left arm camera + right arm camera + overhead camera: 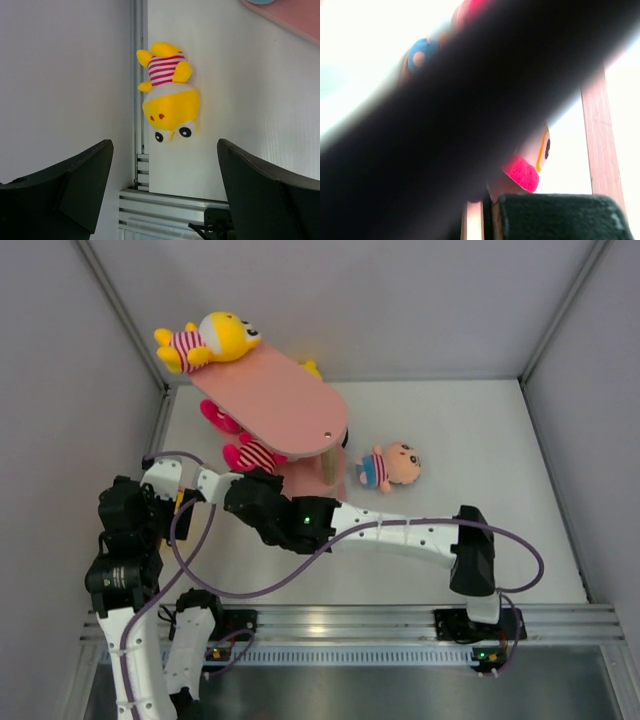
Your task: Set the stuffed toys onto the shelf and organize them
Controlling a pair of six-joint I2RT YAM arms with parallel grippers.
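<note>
The pink shelf (280,405) stands at the far left. A yellow toy (215,340) lies on its top board. Two pink toys (220,418) lie on lower boards; the nearer one (255,455) is at my right gripper (258,485), which reaches under the top board. In the right wrist view a dark blur hides most; the pink toy's face (535,160) sits just above one finger (555,215), and the jaws stand close together. A beige-headed blue-shirted toy (390,467) lies on the table. My left gripper (165,170) is open and empty, facing another yellow toy (170,95) on the table.
White walls enclose the table on three sides. An aluminium rail (340,620) runs along the near edge, and it also shows in the left wrist view (170,205). A wooden shelf post (600,130) stands right of the right gripper. My left arm (125,530) is folded at the near left.
</note>
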